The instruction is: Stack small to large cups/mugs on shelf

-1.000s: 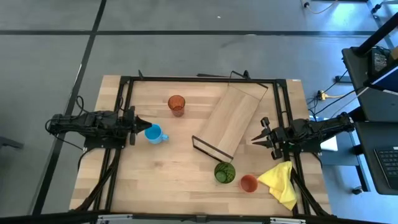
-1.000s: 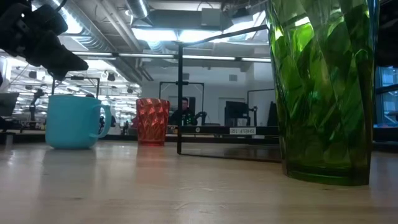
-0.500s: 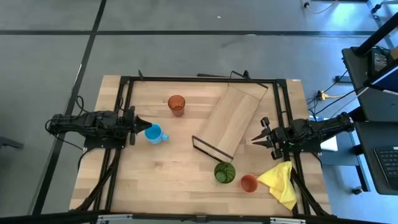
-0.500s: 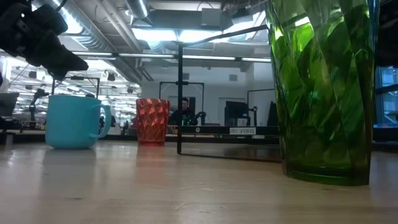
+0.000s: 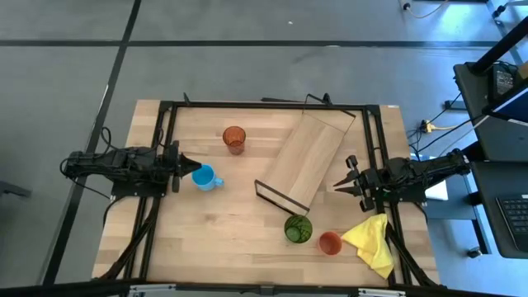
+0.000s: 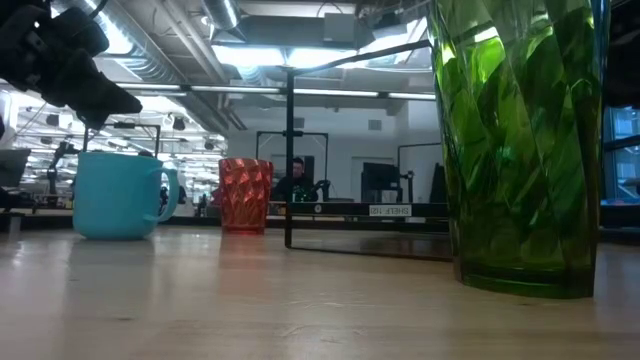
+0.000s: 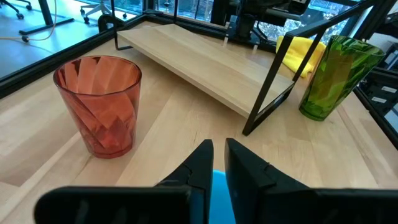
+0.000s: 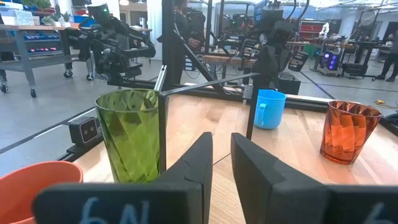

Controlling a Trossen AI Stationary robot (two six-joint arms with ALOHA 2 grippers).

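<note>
The light-blue mug [image 5: 204, 176] stands on the table at centre left, handle toward the right. My left gripper [image 5: 188, 165] is shut and hovers just above the mug's left rim, clear of it in the low view [image 6: 125, 100]. The orange-red tumbler [image 5: 234, 138] stands farther back. The wooden shelf [image 5: 307, 158] lies slantwise at centre right on its black wire ends. The green tumbler [image 5: 298, 228] and the small red-orange cup [image 5: 330, 242] stand near the front right. My right gripper [image 5: 337, 185] is part open and empty, just right of the shelf's near end.
A yellow cloth [image 5: 371, 243] lies at the front right beside the red-orange cup. A black frame [image 5: 264, 105] runs around the tabletop. Bare wood lies at the front left [image 5: 206, 239]. A person shows in the room far behind the table [image 6: 296, 175].
</note>
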